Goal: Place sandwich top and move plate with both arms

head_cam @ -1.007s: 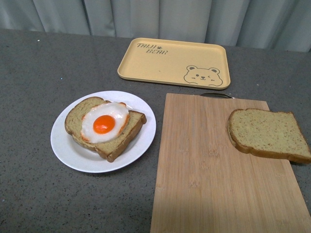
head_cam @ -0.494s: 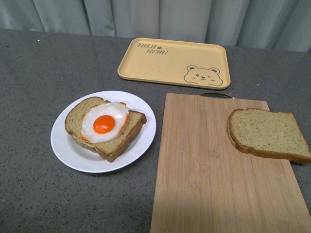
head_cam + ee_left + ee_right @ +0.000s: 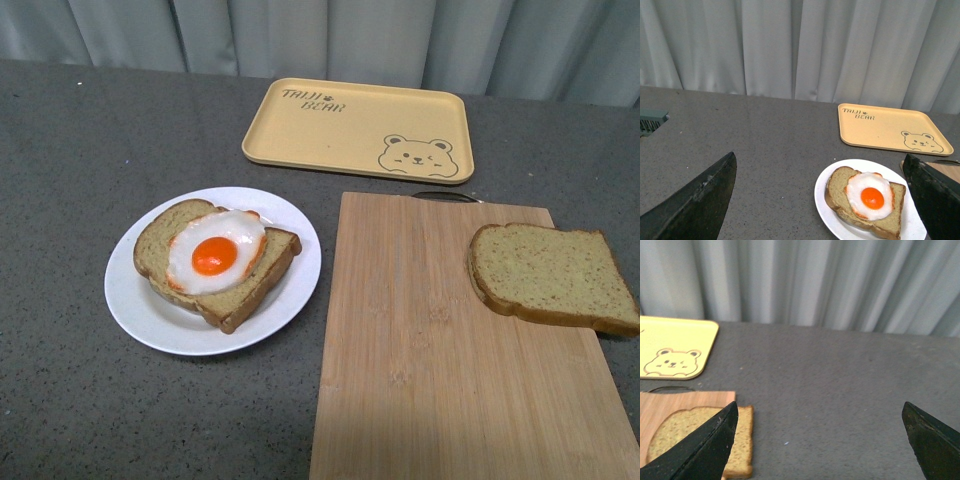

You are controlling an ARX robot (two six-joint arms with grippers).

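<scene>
Sandwich top (image 3: 553, 276) is seen lying flat at the board's (image 3: 420, 400) edge, ahead of and below the right gripper (image 3: 820, 405), partly hidden by one finger. That gripper is held above the table (image 3: 740, 125), spread wide and empty. The left gripper (image 3: 818, 157) is posed likewise, wide apart; the plate (image 3: 140, 310) with the egg slice (image 3: 215, 262) lies ahead, near one finger. Nothing is found moved since the earlier front views.
</scene>
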